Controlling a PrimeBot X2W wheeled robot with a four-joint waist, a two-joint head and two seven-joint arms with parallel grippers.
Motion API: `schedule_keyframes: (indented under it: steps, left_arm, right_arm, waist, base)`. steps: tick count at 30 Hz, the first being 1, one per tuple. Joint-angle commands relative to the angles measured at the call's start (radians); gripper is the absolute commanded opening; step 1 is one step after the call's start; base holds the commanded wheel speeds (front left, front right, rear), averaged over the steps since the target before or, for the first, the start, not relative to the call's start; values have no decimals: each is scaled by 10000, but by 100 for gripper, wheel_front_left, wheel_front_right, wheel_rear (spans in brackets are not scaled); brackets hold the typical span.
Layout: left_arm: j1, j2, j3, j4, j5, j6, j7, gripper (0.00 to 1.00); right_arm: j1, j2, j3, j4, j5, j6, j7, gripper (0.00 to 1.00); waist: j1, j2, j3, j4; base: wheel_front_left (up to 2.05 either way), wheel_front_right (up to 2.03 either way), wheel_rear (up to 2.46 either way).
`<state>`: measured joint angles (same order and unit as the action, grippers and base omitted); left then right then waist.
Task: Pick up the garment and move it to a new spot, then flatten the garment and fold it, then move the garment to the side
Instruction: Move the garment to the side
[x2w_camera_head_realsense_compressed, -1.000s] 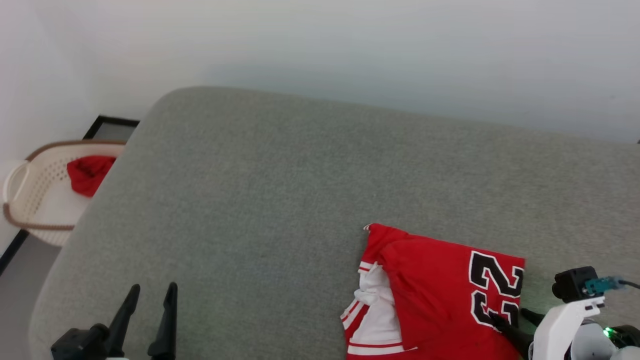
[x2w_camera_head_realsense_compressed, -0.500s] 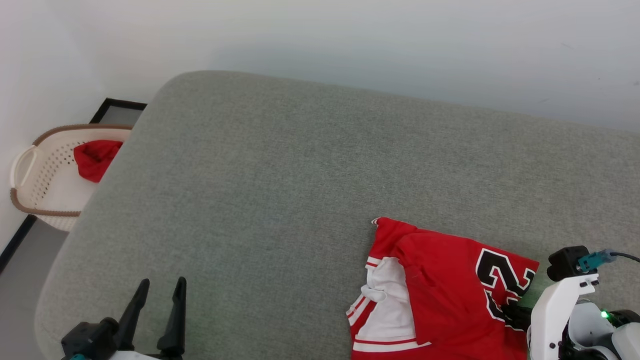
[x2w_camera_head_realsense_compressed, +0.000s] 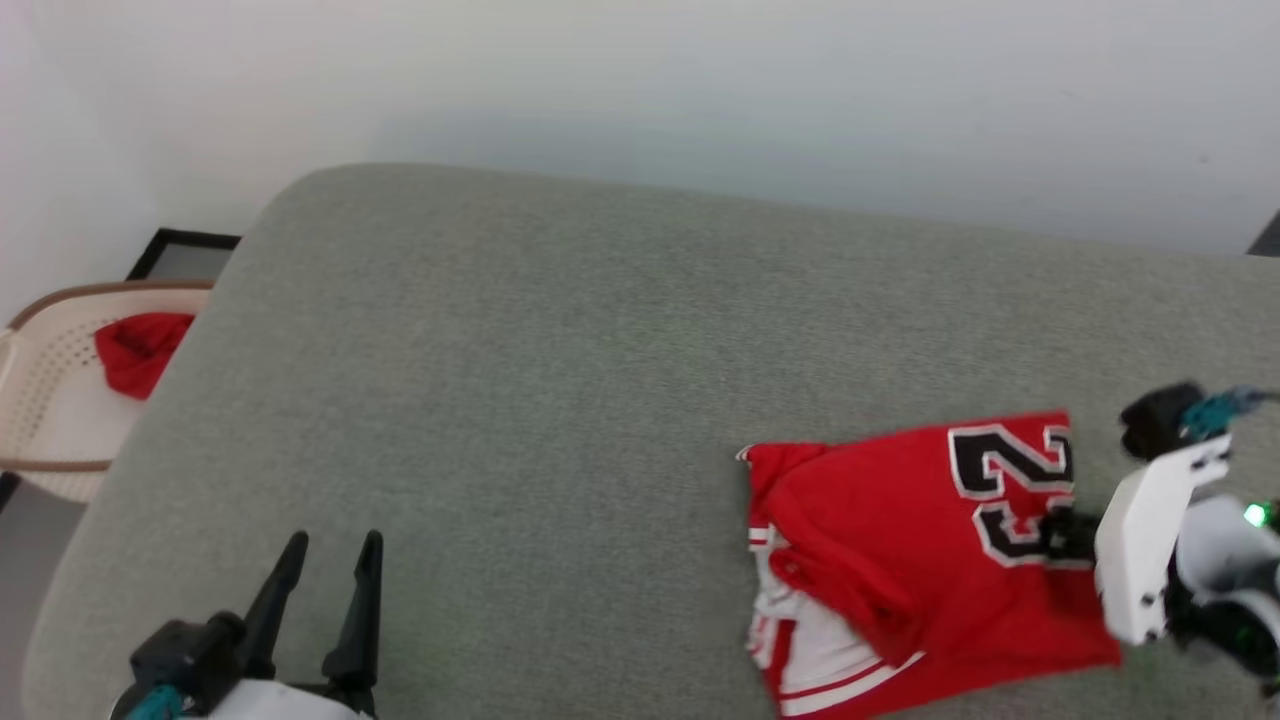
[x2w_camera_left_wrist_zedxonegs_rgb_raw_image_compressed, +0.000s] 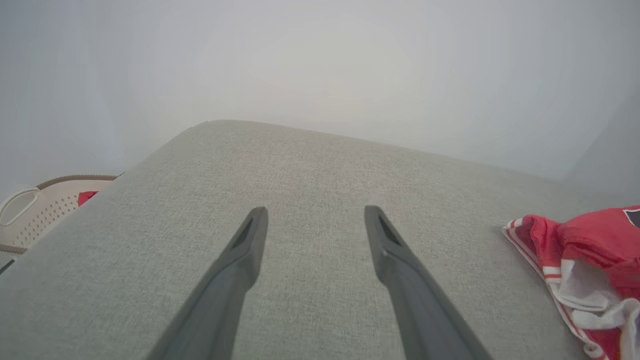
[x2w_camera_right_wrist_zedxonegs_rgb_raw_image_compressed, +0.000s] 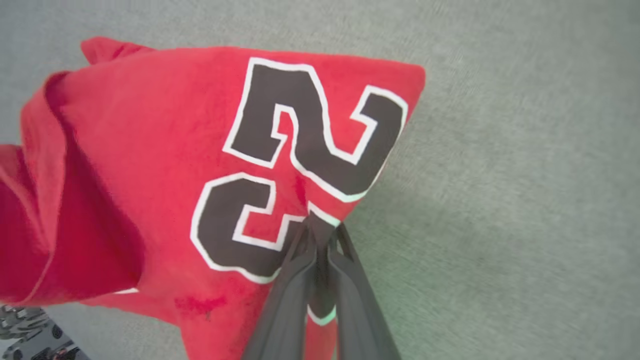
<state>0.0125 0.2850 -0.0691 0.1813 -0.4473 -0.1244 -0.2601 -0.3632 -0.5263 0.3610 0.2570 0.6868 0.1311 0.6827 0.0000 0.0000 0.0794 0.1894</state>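
Note:
The garment (x2w_camera_head_realsense_compressed: 900, 540) is a folded red jersey with white sleeves, striped trim and black white-edged numbers. It lies at the near right of the grey cushion (x2w_camera_head_realsense_compressed: 550, 400). My right gripper (x2w_camera_head_realsense_compressed: 1062, 530) is shut on its numbered right edge; in the right wrist view the fingers (x2w_camera_right_wrist_zedxonegs_rgb_raw_image_compressed: 300, 280) pinch the cloth at the numbers (x2w_camera_right_wrist_zedxonegs_rgb_raw_image_compressed: 320, 230), and the garment (x2w_camera_right_wrist_zedxonegs_rgb_raw_image_compressed: 150, 150) hangs raised off the cushion there. My left gripper (x2w_camera_head_realsense_compressed: 335, 545) stands open at the near left over bare cushion, with nothing between its fingers (x2w_camera_left_wrist_zedxonegs_rgb_raw_image_compressed: 315, 215). The garment's striped edge (x2w_camera_left_wrist_zedxonegs_rgb_raw_image_compressed: 590, 250) is far to its right.
A cream perforated basket (x2w_camera_head_realsense_compressed: 40, 400) stands on the floor off the cushion's left edge, with a small plain red cloth (x2w_camera_head_realsense_compressed: 135, 350) in it. A pale wall runs behind the cushion. Bare grey cushion spreads between the two grippers.
The right gripper has risen and moved away from me with the numbered edge, lifting that side and dragging the garment to the right. The head view has also shifted. The left gripper stays open.

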Motion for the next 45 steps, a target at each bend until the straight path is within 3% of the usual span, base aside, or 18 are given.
schedule_keyframes:
  steps: [1,12,23,33,45]
  left_arm:
    - [-160,26,-29,-38,54,-20,-42,100]
    - [-826,145,-276,-212,157,-24,-42,100]
    - [-1710,373,-397,-376,288,-48,-45,100]
    - [-2508,654,-729,-436,363,-48,-49,100]
    - [-3004,954,-993,-504,321,-56,47,100]
  right_arm:
    - [-229,-145,-2,-64,-40,-8,36,0]
    - [-1747,-1355,305,-185,-294,-8,4,0]
    - [-3530,-2527,896,412,-634,-8,-1161,0]
    - [-5019,-3214,1598,2000,-981,-10,-3006,0]
    - [-6367,-3819,1971,4412,-2402,-11,-4802,0]
  waist:
    - [0,0,-5,-183]
    - [0,0,474,-1322]
    - [0,0,1579,-2727]
    - [0,0,2575,-3483]
    - [0,0,3427,-3646]
  base:
    - [0,0,0]
    - [0,0,0]
    - [0,0,0]
    - [0,0,0]
    - [0,0,0]
